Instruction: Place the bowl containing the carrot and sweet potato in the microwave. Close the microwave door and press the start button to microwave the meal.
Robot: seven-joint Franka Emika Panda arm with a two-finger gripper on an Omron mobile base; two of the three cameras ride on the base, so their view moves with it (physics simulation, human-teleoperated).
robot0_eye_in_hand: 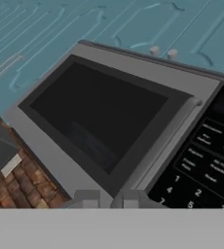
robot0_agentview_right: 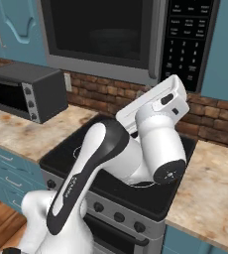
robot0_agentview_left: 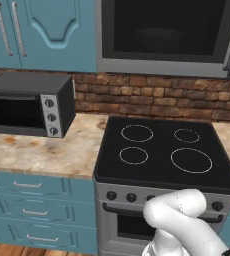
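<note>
Microwave (robot0_agentview_left: 167, 65) set high on the wall, door (robot0_agentview_right: 96, 30) closed flat against the box. Behind the door's dark window, a dim round shape – the bowl (robot0_agentview_left: 159, 40), sitting inside the microwave near the middle of the cavity. Too dark to pick out carrot or sweet potato in it. Long grey handle (robot0_eye_in_hand: 167, 141) down the door's edge beside the keypad (robot0_agentview_right: 188, 34), which fills the microwave's right-hand strip.

Gripper (robot0_eye_in_hand: 108, 199) in front of the microwave, aimed up at it from below; fingertips (robot0_eye_in_hand: 87, 199) apart, a gap about a finger wide between, clamped on nothing. Not touching the door or the keypad as far as can be seen. White arm (robot0_agentview_right: 136, 149) folded up under the microwave's keypad corner.

Straight below the microwave, a black stove (robot0_agentview_left: 162, 150) with four ring marks. Between the two, a brick wall (robot0_agentview_left: 152, 97). Below and left of the microwave, a toaster oven (robot0_agentview_left: 29, 105) on a marbled counter (robot0_agentview_left: 42, 150). Left of the microwave, blue cabinets (robot0_agentview_left: 42, 30).
</note>
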